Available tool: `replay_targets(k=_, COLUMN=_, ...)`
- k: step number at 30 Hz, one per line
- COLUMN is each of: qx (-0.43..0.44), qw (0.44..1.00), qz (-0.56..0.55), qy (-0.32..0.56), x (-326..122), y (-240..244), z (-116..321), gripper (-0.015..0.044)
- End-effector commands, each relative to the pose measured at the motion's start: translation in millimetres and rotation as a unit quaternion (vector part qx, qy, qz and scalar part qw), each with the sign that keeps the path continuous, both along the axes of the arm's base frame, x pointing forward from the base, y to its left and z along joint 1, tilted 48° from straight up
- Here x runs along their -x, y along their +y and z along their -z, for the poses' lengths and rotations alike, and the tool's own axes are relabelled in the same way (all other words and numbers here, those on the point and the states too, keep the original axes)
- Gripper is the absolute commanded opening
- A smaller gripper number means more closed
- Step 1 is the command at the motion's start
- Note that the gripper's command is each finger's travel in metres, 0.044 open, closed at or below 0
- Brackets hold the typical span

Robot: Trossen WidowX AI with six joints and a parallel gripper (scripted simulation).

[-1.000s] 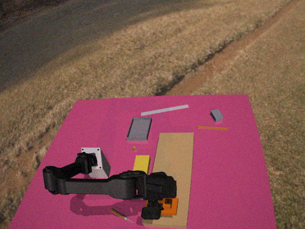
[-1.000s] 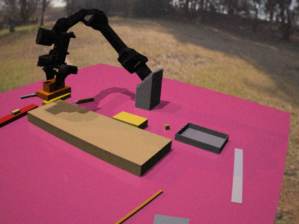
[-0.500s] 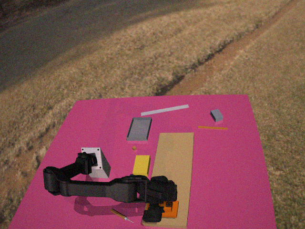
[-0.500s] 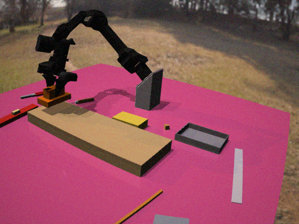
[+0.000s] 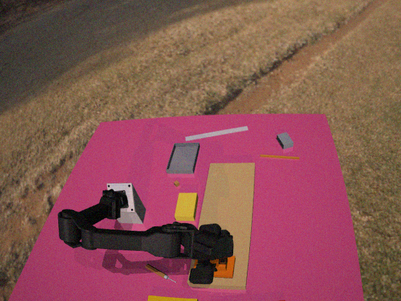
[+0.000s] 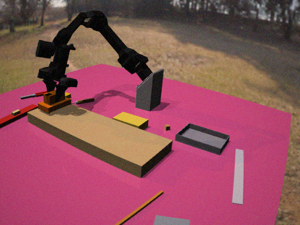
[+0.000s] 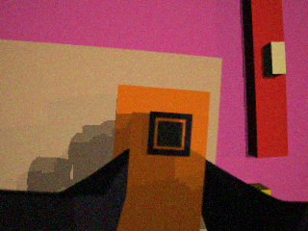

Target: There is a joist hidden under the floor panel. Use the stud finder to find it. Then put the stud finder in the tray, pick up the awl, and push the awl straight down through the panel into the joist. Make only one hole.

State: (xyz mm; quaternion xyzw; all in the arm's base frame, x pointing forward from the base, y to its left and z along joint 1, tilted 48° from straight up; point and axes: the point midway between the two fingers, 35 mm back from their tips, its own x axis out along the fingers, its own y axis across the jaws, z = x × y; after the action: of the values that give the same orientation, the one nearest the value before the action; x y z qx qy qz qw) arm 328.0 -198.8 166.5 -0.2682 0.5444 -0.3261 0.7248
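The orange stud finder is upright in my gripper, which is shut on its raised grip. It is over the near end of the tan floor panel, at or just above the surface; I cannot tell if it touches. Its top shows a dark square with a thin orange outline and no visible light. The awl lies on the table beside the panel's near end. The grey tray is empty beyond the panel's far end. The joist is hidden.
A yellow block lies beside the panel, with a small cube near the tray. A red bar lies past the panel's near end. A white strip and orange stick lie farther off.
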Motion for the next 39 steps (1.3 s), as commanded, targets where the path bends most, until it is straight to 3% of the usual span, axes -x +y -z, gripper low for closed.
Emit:
replay_targets(k=1, qx=-0.001, qw=1.000, qz=-0.003, qy=0.001, x=0, y=-4, z=5, gripper=0.0000)
replay_targets(k=39, qx=-0.002, qw=1.000, qz=-0.003, qy=0.001, x=-10, y=33, z=54, gripper=0.0000)
